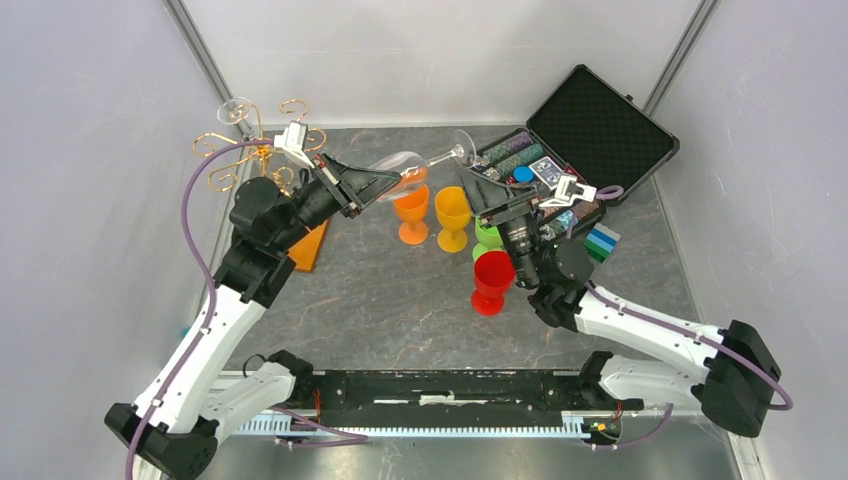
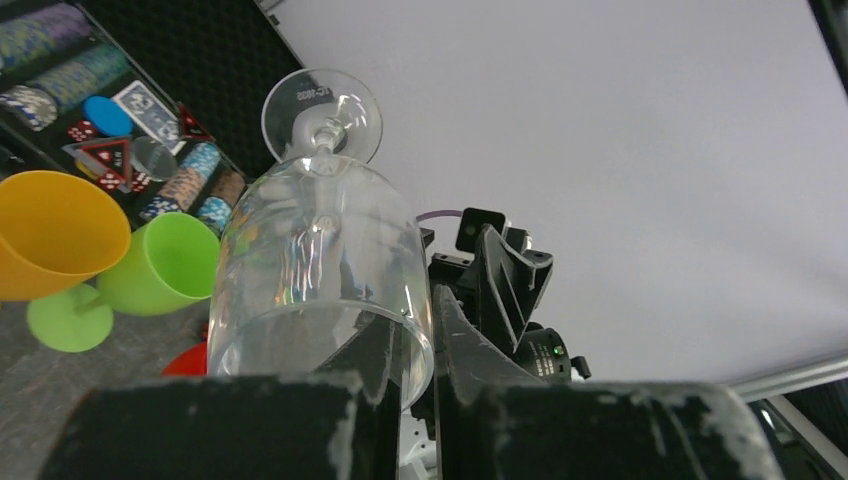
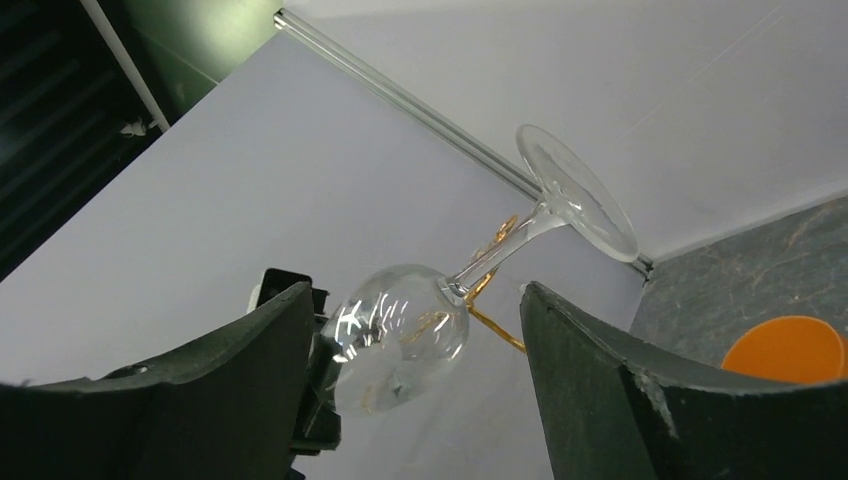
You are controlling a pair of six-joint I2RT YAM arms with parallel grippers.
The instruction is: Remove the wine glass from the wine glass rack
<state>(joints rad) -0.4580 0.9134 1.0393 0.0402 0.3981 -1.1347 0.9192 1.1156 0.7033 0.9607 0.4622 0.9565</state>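
Clear wine glass held sideways, off the wine glass rack.
The left jaws clench its bowl; the right jaws stand released near its foot.

Lab cell (white panels, aluminium frame)

Plain white walls are enclosing a dark grey marbled surface; metal corner posts are framing the back panel. Light is falling evenly.
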